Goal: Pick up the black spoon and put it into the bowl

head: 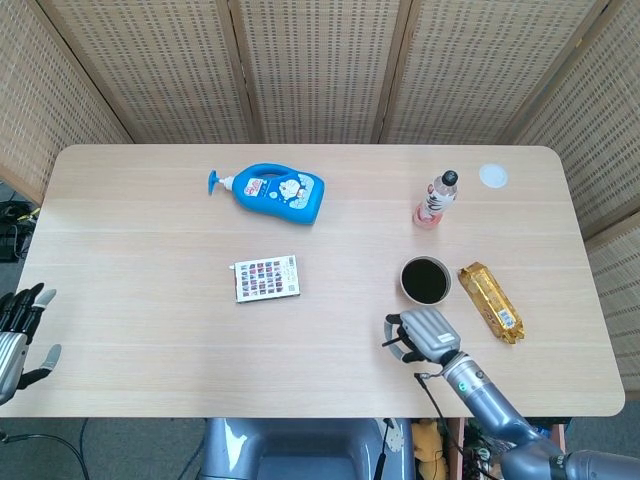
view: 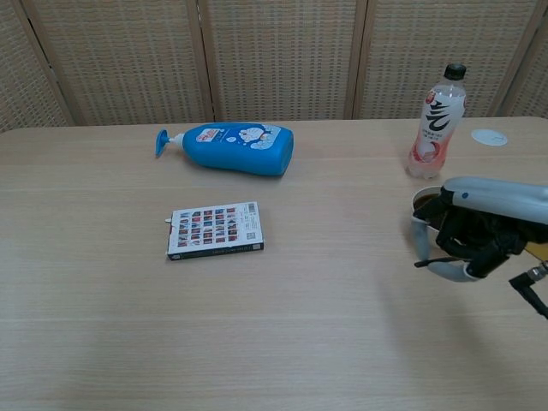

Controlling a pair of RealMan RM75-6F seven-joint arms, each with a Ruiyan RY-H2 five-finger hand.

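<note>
The black spoon (view: 425, 261) is pinched in the curled fingers of the right hand (head: 428, 335) and carried clear of the table (head: 150, 300), just short of the bowl (head: 426, 279); release into the bowl is judged outstanding. The left hand (head: 18, 328) is held at the table's near-left edge, fingers spread, empty.
</note>
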